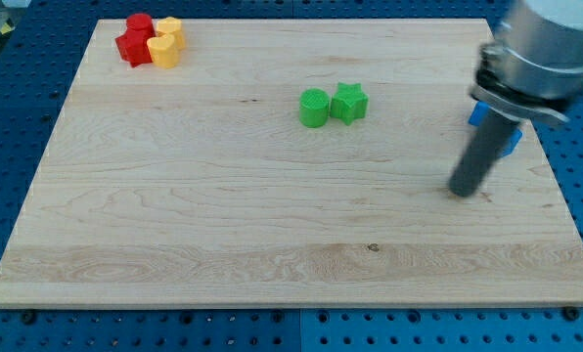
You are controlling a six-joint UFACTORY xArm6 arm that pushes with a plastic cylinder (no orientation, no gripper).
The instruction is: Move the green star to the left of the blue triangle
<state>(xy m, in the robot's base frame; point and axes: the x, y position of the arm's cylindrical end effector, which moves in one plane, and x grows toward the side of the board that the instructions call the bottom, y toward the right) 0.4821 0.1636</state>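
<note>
Wooden bench [174, 215], seen from above. Green star [349, 102] sits at centre-top, touching a green cylinder [314, 108] on its left side. Two blue blocks, shapes unclear, lie at the view's right edge, mostly hidden behind the arm. The tool is a plain rod with no jaws to open or close; its tip [463, 191] rests on the bench just below the blue blocks, well right of the star. Red blocks [134, 39] and yellow blocks [166, 42] cluster touching at top left.
</note>
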